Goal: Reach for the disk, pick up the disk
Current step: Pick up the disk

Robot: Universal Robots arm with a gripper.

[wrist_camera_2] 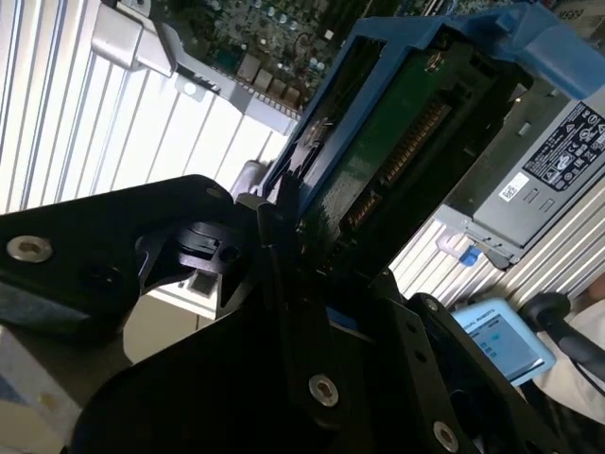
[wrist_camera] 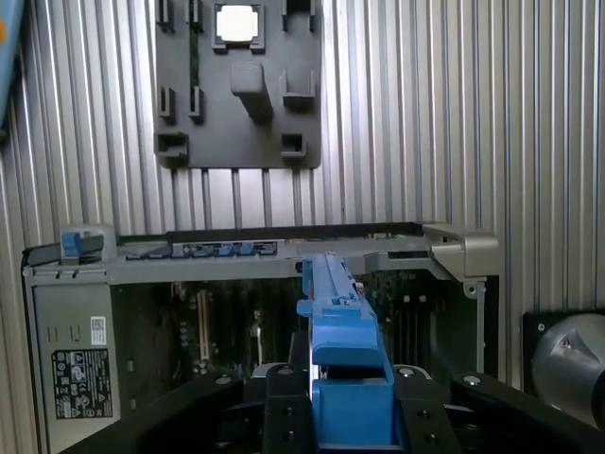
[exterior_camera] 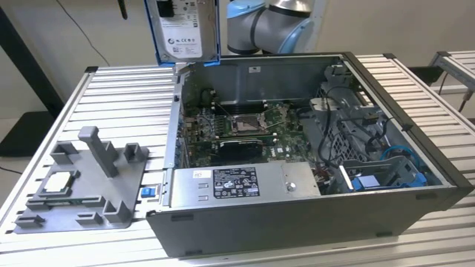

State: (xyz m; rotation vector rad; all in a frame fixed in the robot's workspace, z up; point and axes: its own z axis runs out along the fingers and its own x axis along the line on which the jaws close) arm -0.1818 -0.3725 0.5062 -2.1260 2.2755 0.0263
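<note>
The disk (exterior_camera: 184,28) hung upright in the air above the back corner of the open computer case (exterior_camera: 297,222), on the exterior view's left, its white label facing the camera and its blue bracket framing its sides and lower edge. It was clear of the case and touched nothing below it. In the second wrist view the disk's (wrist_camera_2: 397,142) green circuit-board side showed inside the blue bracket, and the gripper (wrist_camera_2: 293,236) had its black fingers (wrist_camera_2: 274,222) closed against the bracket's edge, so the disk was held fast. In the first wrist view the disk (wrist_camera: 340,322) appeared edge-on as a blue strip rising from between the gripper's (wrist_camera: 350,411) dark jaws, over the case's interior.

Inside the case lay the motherboard (exterior_camera: 245,119), with the silver power supply (exterior_camera: 245,182) along the near wall. The robot arm (exterior_camera: 271,22) stood behind the case. Beside the case, on the exterior view's left, a grey fixture tray (exterior_camera: 82,183) rested on the slatted metal table (exterior_camera: 119,94), carrying a small square processor chip (exterior_camera: 58,182).
</note>
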